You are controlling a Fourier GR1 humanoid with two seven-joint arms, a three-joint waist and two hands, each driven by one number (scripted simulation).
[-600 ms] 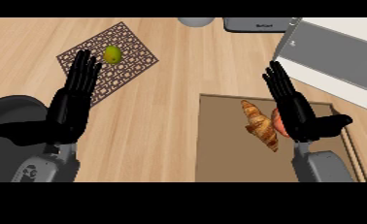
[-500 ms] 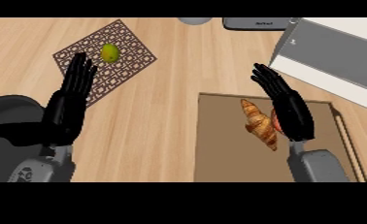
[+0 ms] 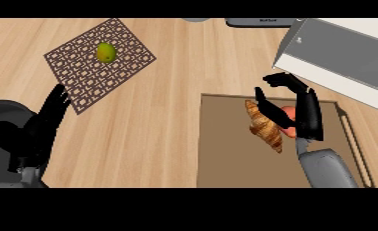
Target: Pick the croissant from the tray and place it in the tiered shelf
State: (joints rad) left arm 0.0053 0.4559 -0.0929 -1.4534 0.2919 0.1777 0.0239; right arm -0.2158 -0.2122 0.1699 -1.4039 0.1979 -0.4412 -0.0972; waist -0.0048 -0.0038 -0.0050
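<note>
Two hands show in your head view, one at each side of the wooden bench (image 3: 184,90). At the far left your left hand (image 3: 46,120) rests low by the edge, fingers straight and lifted, holding nothing, its tips just short of the near corner of a brown lattice mat (image 3: 100,65). On that mat, toward its far half, sits a small green-yellow fruit (image 3: 106,52), well apart from everything else.

Move right across bare wood and you meet the brown tray (image 3: 229,150), which runs down to the lower edge of the view. The croissant (image 3: 264,127) lies on it, in its left half, long axis running from upper left to lower right. Just beside it on the right, something orange-red (image 3: 289,121) peeks out from behind the hand; you cannot tell what it is.

Your right hand (image 3: 301,110) hangs over the croissant's right side, fingers curled forward and the thumb bent toward them, but closed on nothing; whether it touches the pastry cannot be told.

Beyond it, at the upper right, stands the grey and white tiered shelf (image 3: 332,57), tilted across the corner. A dark object (image 3: 258,22) sits at the top edge.
</note>
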